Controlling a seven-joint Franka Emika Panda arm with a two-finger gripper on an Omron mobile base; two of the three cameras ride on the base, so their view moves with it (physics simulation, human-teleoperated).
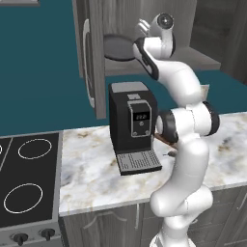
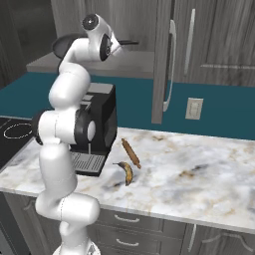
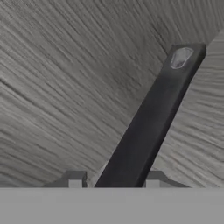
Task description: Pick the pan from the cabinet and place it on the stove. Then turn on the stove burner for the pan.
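Pan [image 1: 118, 48]: on the cabinet [image 1: 91, 58] shelf, handle [image 3: 144, 127] pointing right along the shelf.
Claw [image 3: 114, 183]: straddling the handle, tips either side, grip not confirmed.
Advice: clamp squarely, lift level, clear the coffee machine [image 1: 131, 120] toward the stove [image 1: 29, 185].

Even, diffuse rendered light falls over both base views, with no glare and only faint shadow. The cabinet [image 1: 91, 58] interior around the pincer [image 3: 113, 181] is well lit. The hand view is soft and blurry, with smeared wood grain; the pan [image 3: 148, 122] handle's edges look fuzzy.
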